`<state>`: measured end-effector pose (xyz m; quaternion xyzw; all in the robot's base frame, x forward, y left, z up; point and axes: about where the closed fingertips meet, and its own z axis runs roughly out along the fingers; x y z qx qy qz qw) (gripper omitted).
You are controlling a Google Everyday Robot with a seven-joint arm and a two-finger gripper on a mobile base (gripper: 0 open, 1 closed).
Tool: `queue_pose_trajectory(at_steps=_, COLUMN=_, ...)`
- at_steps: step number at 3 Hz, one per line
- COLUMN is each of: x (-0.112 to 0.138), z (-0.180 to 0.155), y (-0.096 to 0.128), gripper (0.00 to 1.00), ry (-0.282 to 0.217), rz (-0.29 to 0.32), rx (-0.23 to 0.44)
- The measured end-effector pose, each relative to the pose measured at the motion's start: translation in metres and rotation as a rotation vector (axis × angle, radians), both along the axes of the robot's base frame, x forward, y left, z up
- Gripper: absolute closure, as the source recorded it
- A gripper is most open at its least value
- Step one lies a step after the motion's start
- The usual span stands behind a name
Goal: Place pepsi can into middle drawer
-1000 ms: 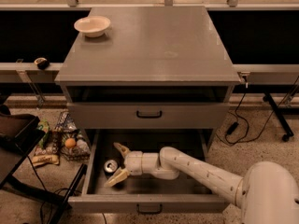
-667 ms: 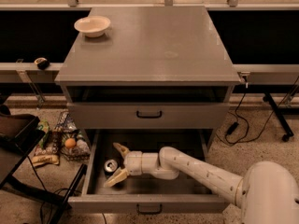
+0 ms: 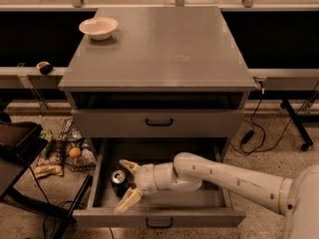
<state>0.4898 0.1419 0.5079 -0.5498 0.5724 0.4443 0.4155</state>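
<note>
One pepsi can [image 3: 118, 177] is standing upright at the left end of the middle drawer [image 3: 199, 217], in the lower left-centre of the frame, with its silver top facing up. The drawer is pulled well out below the closed upper drawer front [image 3: 159, 123], and the can is resting on its grey floor near the left wall.

Just right of the can, the gripper [image 3: 119, 186] is reaching into the drawer with its fingers [image 3: 130, 199] spread wide apart. One is passing behind the can and the other is angling down toward the drawer front. The can is sitting in the gap between them, near the upper finger, and neither finger is clamping it. Whether either one is touching the can is hard to tell. Further right, the white arm [image 3: 224, 176] is stretching across the drawer toward the lower right corner.

Judging by this, the release step is underway and the can is already in place. The next move calls for drawing the open fingers back rightward and upward, without brushing the can or tipping it.
</note>
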Motion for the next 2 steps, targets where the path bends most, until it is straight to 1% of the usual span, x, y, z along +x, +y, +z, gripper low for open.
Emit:
queue_pose_trajectory(at_steps=1, x=-0.038, z=0.027, y=-0.024, gripper=0.0, ry=0.032, rz=0.022, rx=-0.122)
queue_pose_trajectory(at_steps=2, x=-0.052, z=0.077, y=-0.062, gripper=0.0, ry=0.032, rz=-0.016, rx=-0.279)
